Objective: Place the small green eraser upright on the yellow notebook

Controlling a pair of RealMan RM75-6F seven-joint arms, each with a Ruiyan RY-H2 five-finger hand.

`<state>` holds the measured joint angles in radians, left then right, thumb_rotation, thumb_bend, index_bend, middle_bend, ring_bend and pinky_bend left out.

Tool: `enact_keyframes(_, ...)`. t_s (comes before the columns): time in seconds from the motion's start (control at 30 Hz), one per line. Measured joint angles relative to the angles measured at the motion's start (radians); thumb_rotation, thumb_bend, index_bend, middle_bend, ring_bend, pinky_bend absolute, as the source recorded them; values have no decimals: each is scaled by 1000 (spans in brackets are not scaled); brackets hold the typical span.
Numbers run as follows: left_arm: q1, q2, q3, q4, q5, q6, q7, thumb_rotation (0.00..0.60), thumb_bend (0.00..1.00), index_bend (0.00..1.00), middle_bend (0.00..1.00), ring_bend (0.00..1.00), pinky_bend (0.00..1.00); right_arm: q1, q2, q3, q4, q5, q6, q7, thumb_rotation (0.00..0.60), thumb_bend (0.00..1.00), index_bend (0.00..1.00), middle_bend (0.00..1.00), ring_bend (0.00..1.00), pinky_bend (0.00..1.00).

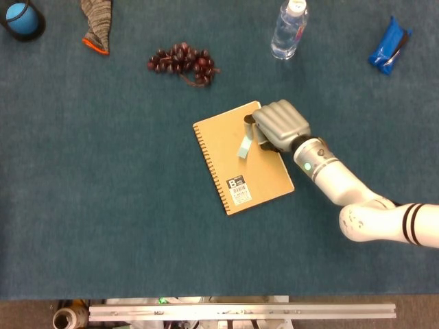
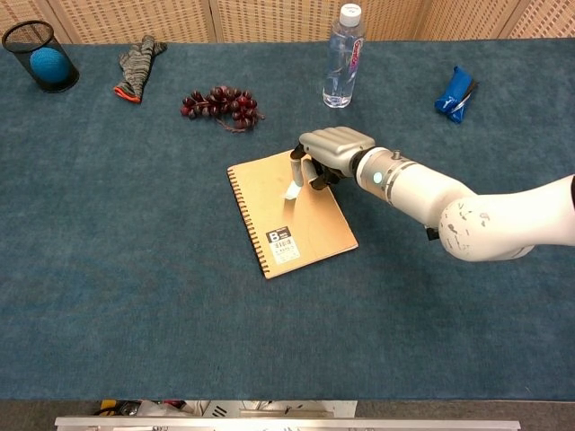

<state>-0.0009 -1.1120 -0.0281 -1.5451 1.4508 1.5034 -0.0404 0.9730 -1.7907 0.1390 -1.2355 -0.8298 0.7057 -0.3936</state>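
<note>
While the right hand (image 1: 280, 125) hovers at the far right corner of the yellow notebook (image 1: 243, 157), the small green eraser (image 1: 244, 145) lies on the cover just beside it, near the far edge and toward the right side. From the chest view the eraser (image 2: 292, 189) looks to be lying along the notebook, its near end lifted a little. The fingers (image 2: 312, 171) are curled downward and lie close together, and a thumb-like tip reaches toward the far end of the eraser; whether it touches the eraser or stands just clear of it cannot be told from either view. The notebook lies flat and turned at an angle on the blue table cover (image 1: 123, 205), with its spiral binding along the left side and a white barcode label (image 1: 237, 190) near the front edge. The white forearm runs from the hand toward the lower right of both views. Well apart from the notebook, along the far side of the table, sit a bunch of dark red grapes (image 1: 182, 62), a clear water bottle (image 1: 287, 29) standing upright, a blue packet (image 1: 388, 46) at the far right, a grey striped cloth with an orange edge (image 1: 96, 24), and a black mesh cup holding a blue ball (image 2: 43, 56) at the far left corner. The left hand shows in neither view.
</note>
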Motion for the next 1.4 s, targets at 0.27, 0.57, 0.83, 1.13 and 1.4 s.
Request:
enact_keyframes(0.27, -3, 2, -4, -4, 1, 1, 3, 600, 313, 198, 247, 200, 193, -15, 30, 22, -44, -25, 31, 33, 600, 1000, 525, 1000, 1000, 1000)
enact_keyframes(0.57, -17, -2, -10, -7, 1, -12, 8, 600, 313, 198, 247, 200, 193, -104, 211, 35, -235, -83, 175, 64, 600, 701, 525, 999, 1000, 1000)
enact_keyframes(0.83, -36, -15, -15, -5, 10, -24, 19, 600, 314, 198, 247, 200, 182, -267, 405, -5, -406, -158, 408, 67, 600, 354, 463, 773, 808, 1000)
enact_keyframes(1.13, -50, -26, -17, -21, 23, -28, 48, 600, 313, 198, 247, 200, 168, -496, 540, -93, -473, -301, 681, 98, 600, 302, 334, 521, 469, 741)
enact_keyframes(1.4, -49, -34, -12, -43, 36, -9, 84, 600, 313, 198, 247, 199, 168, -682, 583, -145, -468, -383, 861, 145, 600, 303, 334, 517, 466, 738)
